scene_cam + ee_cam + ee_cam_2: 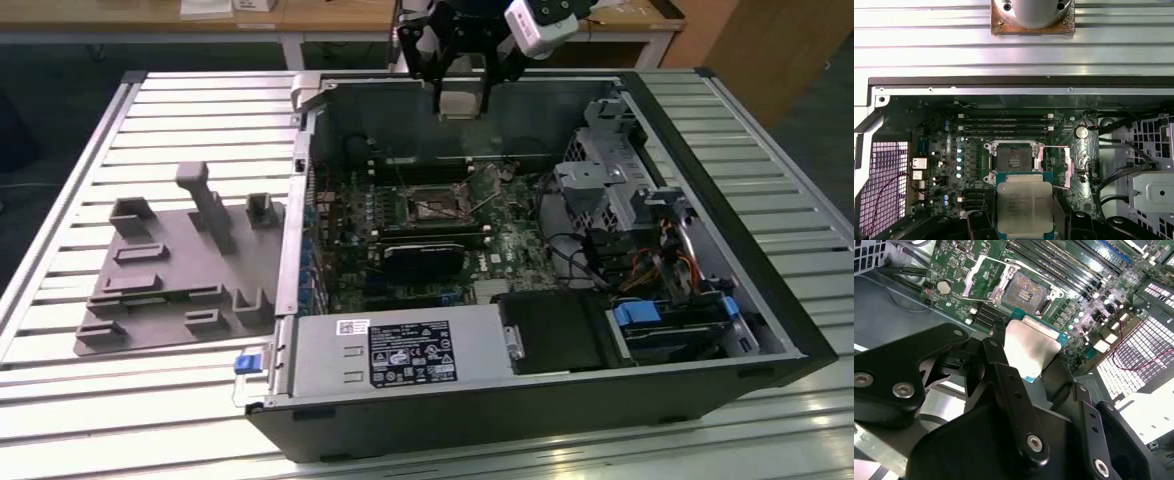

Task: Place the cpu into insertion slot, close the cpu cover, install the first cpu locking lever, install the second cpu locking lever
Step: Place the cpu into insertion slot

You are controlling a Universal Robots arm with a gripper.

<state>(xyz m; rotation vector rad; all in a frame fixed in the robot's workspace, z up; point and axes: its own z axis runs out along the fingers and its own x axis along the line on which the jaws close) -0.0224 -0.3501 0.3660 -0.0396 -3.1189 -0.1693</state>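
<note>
Sensibly, the gripper (458, 98) is clamped on 2 opposite edges of the cpu (1025, 207), probably light, stiff, and fragile underneath.

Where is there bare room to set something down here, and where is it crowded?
Bare: the slatted metal table around the grey moulded fixture tray, at the exterior view's left. Crowded: inside the black computer case, around the silver-rimmed square insertion slot; the tool holds the flat silver-grey cpu above the case.

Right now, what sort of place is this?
Probably a robotics lab or test workshop: an opened computer case sits on a slatted metal table, a claw holds the cpu above its motherboard, and wooden workbenches stand behind.
</note>
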